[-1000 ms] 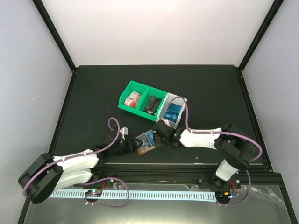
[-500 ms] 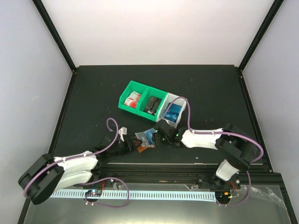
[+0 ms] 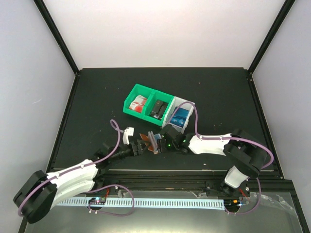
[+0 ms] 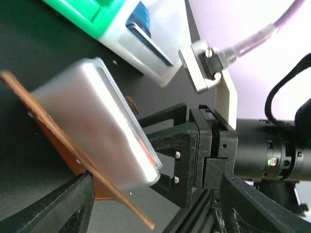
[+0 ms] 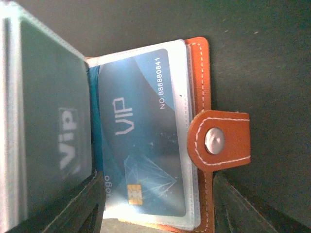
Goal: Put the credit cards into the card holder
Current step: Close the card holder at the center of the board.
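Observation:
The reddish-brown card holder (image 3: pixel 150 140) lies half open, its left leaf raised, between my two grippers. In the right wrist view it faces me open. A blue card (image 5: pixel 138 136) sits in a clear pocket, a black card (image 5: pixel 53 131) fills the left leaf, and the snap tab (image 5: pixel 221 141) is at the right. My right gripper (image 5: pixel 158 194) (image 3: pixel 163 144) flanks its two side edges and grips it. My left gripper (image 4: pixel 155 183) (image 3: pixel 139 146) is open. Its lower finger (image 4: pixel 58 206) touches the brown cover (image 4: pixel 82 162) under the clear pockets (image 4: pixel 92 116).
A green bin (image 3: pixel 141 114) behind the grippers holds red-and-white cards (image 3: pixel 139 103) and black cards (image 3: pixel 158 108). A white bin (image 3: pixel 192 107) beside it holds blue cards (image 3: pixel 181 116). Both bins show at the top of the left wrist view (image 4: pixel 92 14). A metal rail runs along the near edge.
The card holder lay open and flat. Its left leaf is now raised. The left arm's elbow moved back to the left and the right arm stayed put.

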Available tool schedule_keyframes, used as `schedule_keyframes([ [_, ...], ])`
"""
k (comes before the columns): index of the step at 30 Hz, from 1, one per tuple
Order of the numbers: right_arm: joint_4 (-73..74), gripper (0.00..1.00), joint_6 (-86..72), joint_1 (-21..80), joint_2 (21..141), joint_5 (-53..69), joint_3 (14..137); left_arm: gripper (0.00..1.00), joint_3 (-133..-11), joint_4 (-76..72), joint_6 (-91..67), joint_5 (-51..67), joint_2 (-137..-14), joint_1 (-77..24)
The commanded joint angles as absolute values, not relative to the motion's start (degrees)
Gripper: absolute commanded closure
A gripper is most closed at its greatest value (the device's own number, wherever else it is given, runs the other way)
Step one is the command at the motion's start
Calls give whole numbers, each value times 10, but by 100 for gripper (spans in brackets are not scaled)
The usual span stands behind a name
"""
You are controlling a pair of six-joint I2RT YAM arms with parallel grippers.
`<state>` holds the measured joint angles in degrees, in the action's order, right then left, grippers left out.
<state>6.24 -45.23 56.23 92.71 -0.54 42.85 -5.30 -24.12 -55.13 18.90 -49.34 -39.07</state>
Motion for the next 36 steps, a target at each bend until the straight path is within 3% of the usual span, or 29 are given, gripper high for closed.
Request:
schedule_keyframes([
  [1,80,38,-458,570,947,45,411,28,-86,-279,-489,264,-543,-390],
  [15,55,38,-465,571,902,29,382,31,-138,-349,-473,307,-660,-390],
  [22,110,37,-486,570,834,-95,388,30,-146,-367,-477,307,-698,-390],
  [36,147,35,-419,570,885,-115,463,37,-171,-365,-473,310,-753,-388],
])
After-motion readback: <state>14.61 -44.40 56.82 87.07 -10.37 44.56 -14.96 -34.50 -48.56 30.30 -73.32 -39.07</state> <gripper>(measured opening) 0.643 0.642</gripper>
